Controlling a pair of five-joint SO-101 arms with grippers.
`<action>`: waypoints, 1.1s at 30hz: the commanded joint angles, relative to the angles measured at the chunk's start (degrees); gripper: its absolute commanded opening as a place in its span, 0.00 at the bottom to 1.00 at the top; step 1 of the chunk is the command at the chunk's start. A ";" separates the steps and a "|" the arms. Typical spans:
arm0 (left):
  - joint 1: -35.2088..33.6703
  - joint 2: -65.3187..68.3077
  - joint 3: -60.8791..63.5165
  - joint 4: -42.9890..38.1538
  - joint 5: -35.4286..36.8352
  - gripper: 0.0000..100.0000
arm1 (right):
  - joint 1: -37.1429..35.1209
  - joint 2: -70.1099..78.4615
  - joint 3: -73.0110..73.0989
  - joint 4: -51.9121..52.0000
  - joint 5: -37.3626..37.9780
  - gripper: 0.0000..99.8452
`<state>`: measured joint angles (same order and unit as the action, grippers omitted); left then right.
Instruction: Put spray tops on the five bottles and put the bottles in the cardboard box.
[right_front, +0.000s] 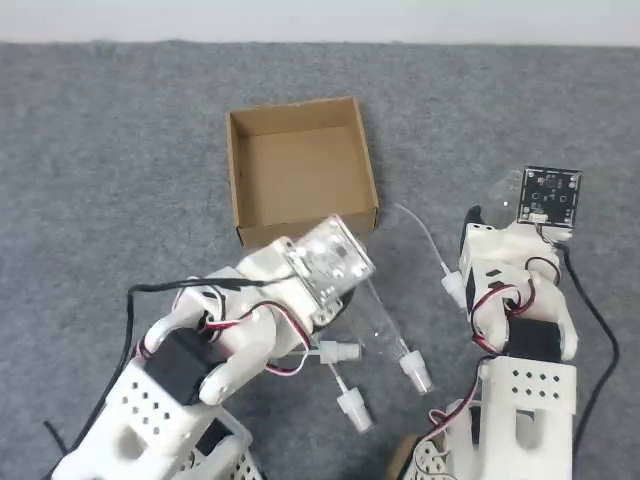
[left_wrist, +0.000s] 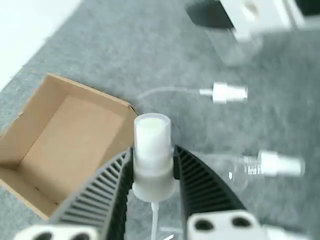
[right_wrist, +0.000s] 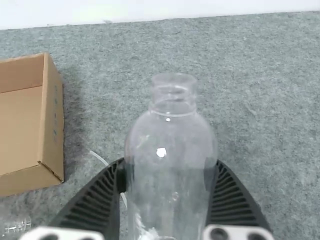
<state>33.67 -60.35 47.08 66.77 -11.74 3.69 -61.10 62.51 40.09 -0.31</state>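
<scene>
Two halves of one assembly are up off the surface (right_front: 120, 150). A white spray top (left_wrist: 151, 135) with its dip tube hanging below sits pinched between the jaws of the left gripper (left_wrist: 152, 152). A clear, uncapped bottle (right_wrist: 170, 130) stands upright with its neck open, clasped round the body by the right gripper (right_wrist: 170, 167). The spray top hangs just beside the near corner of the cardboard box (right_front: 300, 170). The bottle is farther out from that same corner, well apart from the box wall.

No bottle lies in the box yet. Near its front wall, a bottle already fitted with a top (left_wrist: 225, 170) lies on its side. A loose top with a long tube (left_wrist: 227, 93) lies a little off from the box corner, and two more loose tops (right_front: 340, 352) (right_front: 355, 408) lie farther from the box, towards the arms.

The step in hand looks like capping, so the task seems to be at an early stage. The next move probably calls for bringing top and bottle together. The tube must be steered down into the open neck, with the cap kept square over the rim. A bent tube could catch on the lip, so the alignment needs care before pressing or twisting.
</scene>
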 joint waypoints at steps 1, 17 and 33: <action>-0.62 -1.58 -3.74 -3.16 7.30 0.04 | -0.48 -2.07 -0.70 -0.84 -0.18 0.10; -5.54 -1.67 -3.74 -4.13 28.04 0.04 | -5.23 -2.15 -0.70 -0.84 -0.35 0.10; -11.78 -11.43 1.36 -10.02 36.84 0.01 | -8.66 -2.15 -0.70 -0.75 -0.44 0.10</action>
<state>25.67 -65.89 46.90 63.08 23.34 -4.31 -61.10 62.51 40.09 -0.31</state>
